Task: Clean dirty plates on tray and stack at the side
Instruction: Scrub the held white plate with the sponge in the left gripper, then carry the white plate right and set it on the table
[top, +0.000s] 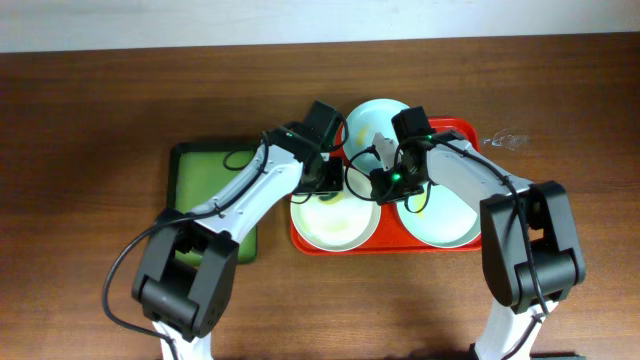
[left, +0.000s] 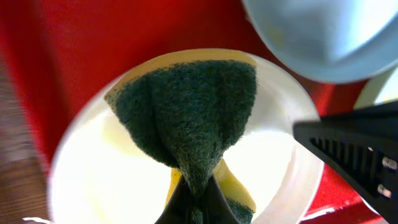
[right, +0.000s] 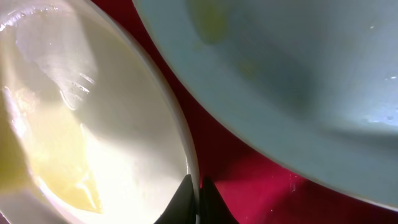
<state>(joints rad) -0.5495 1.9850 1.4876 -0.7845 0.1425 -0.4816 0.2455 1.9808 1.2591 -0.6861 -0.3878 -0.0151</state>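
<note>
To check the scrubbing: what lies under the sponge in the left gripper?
A white plate on the red tray. The sponge hides the plate's back part, but yellow smears can be seen on the rest.

No writing, label, brand, number or sign can be read in any view. The green scouring sponge (left: 193, 106) pinched in the left claw (left: 196, 200) shows plain fibre only. The cream plate (right: 112, 124), whose rim sits between the tips of the right claw (right: 199, 199), and the pale blue plate (right: 280, 81) just beyond that claw are free of lettering, as is the red tray (right: 249, 174) under them. The black housing (left: 354, 149) right of the left claw shows ribbing but no legible lettering.
</note>
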